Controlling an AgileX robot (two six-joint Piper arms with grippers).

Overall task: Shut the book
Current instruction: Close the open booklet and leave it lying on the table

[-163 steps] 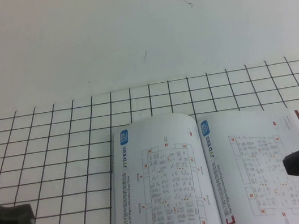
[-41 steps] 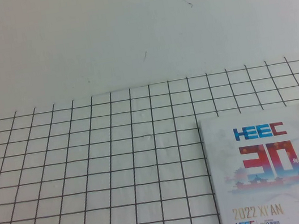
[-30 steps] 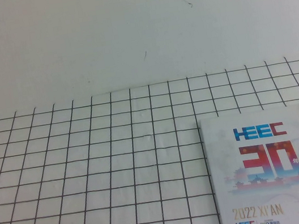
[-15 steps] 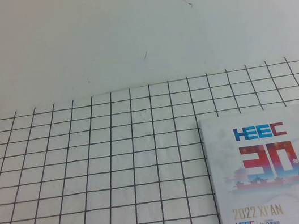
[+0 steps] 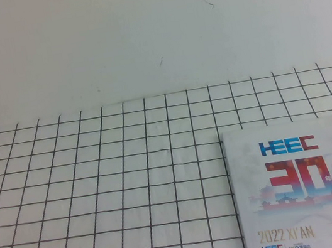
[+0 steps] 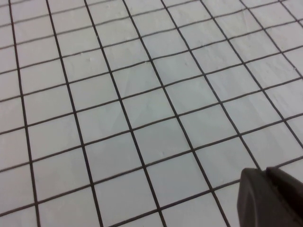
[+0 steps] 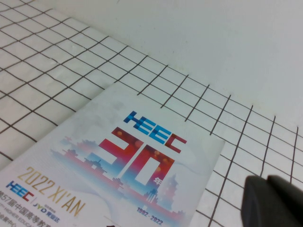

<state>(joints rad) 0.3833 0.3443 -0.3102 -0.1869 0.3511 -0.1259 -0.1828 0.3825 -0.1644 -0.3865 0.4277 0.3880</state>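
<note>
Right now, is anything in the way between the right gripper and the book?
Nothing visible: only bare grid cloth lies between the right gripper and the closed book. The left gripper hangs over cloth elsewhere.

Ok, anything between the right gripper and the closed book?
Only bare gridded mat, seen in the right wrist view, separates the right gripper from the book. The left gripper hangs over mat elsewhere.

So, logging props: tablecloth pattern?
Tablecloth: black grid on white, best in high view. Left gripper over it; right gripper near book.
</note>
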